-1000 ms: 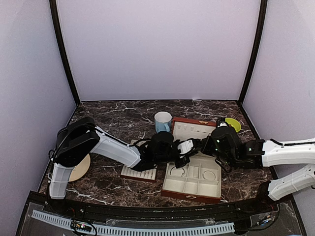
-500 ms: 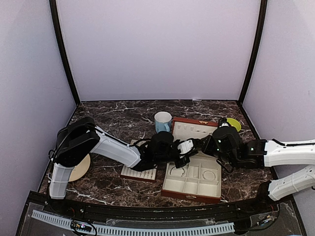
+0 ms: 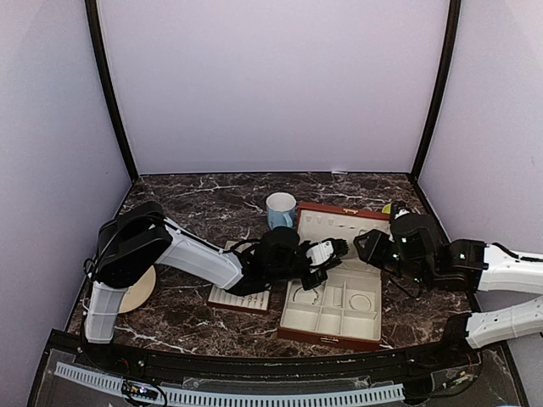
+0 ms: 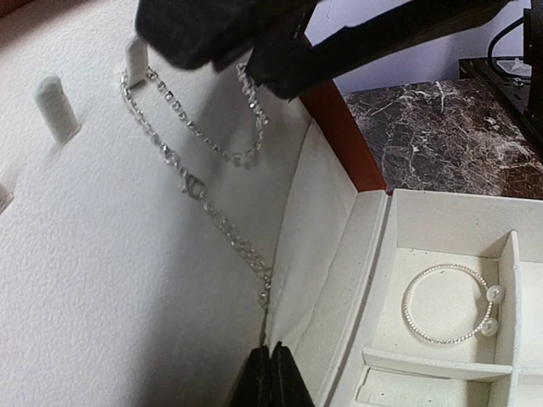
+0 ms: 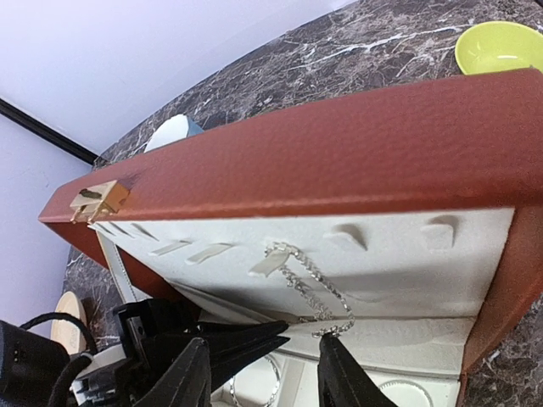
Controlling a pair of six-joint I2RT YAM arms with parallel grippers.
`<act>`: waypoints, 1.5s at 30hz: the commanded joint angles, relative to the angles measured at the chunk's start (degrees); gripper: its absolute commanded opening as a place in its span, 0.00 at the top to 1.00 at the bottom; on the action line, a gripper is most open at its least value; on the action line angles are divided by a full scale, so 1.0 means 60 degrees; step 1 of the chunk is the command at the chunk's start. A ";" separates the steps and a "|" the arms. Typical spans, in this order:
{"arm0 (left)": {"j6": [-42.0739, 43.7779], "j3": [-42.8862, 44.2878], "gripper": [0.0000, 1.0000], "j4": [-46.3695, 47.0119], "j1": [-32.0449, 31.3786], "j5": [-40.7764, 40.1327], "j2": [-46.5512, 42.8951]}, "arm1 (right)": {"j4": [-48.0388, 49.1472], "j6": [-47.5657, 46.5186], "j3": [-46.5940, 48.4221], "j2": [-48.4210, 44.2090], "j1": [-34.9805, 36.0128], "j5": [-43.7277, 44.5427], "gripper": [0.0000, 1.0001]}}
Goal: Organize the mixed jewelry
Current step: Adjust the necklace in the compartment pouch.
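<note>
The top camera looks down from high behind over the whole dark marble table, the open red-brown box with cream lining at lower centre. Both wrist cameras sit close at its raised lid, sharing the fine silver chain: left skims the lining, right faces it

The dark brown marble bench carries white veining. The rectangular red-brown grained box has a cream pebbled lining. The fine-link silvery chain and thin silvery bangle gleam pale; the ceramic mug is light blue, the small bowl lime-green
</note>
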 commanded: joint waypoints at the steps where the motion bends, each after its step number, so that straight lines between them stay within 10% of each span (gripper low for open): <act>1: -0.0204 0.0103 0.97 0.0725 -0.0116 0.0028 -0.0926 | -0.0365 0.0143 -0.0111 -0.0585 -0.0046 -0.0209 0.56; 24: -0.0384 -0.0215 0.97 0.0880 -0.0116 -0.0053 -0.1234 | -0.1485 -0.0098 0.0699 -0.0237 -0.0135 -0.0496 0.46; 34: -0.0986 -0.1217 0.58 0.1393 -0.0116 0.0020 -0.2262 | -0.0593 -0.0805 0.0450 -0.0533 -0.0134 -0.0566 0.46; 45: -0.2813 -0.2935 0.51 0.1208 -0.0071 -0.0564 -0.4242 | -0.1105 -0.1366 0.0540 -0.1066 -0.0149 -0.0419 0.43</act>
